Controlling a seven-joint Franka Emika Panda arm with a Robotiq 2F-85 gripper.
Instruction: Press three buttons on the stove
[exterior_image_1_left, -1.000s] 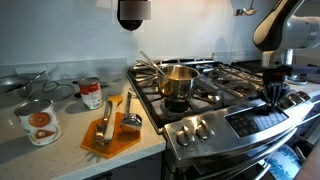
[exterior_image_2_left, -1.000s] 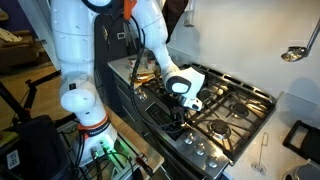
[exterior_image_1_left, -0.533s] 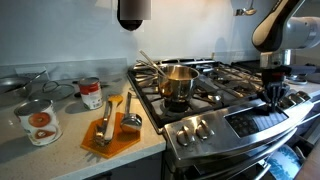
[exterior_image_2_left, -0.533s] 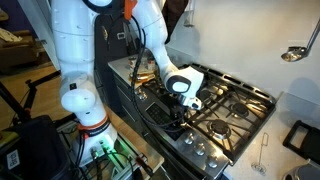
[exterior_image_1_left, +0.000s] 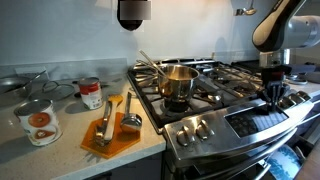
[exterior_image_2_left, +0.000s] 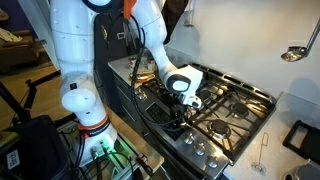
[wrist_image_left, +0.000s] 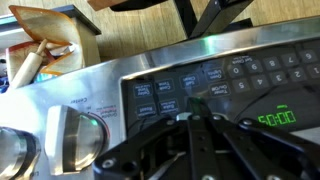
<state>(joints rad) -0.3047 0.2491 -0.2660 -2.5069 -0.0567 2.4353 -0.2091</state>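
The wide stainless-steel gas stove (exterior_image_1_left: 232, 112) with black cast-iron grates fills the right half of an exterior view and sits set into a pale countertop (exterior_image_1_left: 70, 140). In the wrist view its dark glossy control panel (wrist_image_left: 215, 82) runs across the front edge, with rows of small square buttons, a green digital readout (wrist_image_left: 277, 118) at the panel's right end and a round silver knob (wrist_image_left: 68, 135) at its left. The black gripper (exterior_image_1_left: 272, 96) hangs over the stove's front right edge, right above that panel. In the wrist view its fingers (wrist_image_left: 195, 122) appear drawn together with nothing between them, their tips just below the middle buttons; whether they touch the panel cannot be told. In an exterior view (exterior_image_2_left: 182, 110) the white arm reaches down to the same front edge of the stove (exterior_image_2_left: 222, 112). On the stove's left front burner stands a round steel pot (exterior_image_1_left: 178, 82) with a utensil handle sticking out. Left of the stove, on the countertop, lies an orange cutting board (exterior_image_1_left: 100, 142) bearing a few utensils; farther left stand two labelled tin cans, one near the front (exterior_image_1_left: 38, 122) and one behind (exterior_image_1_left: 91, 93).
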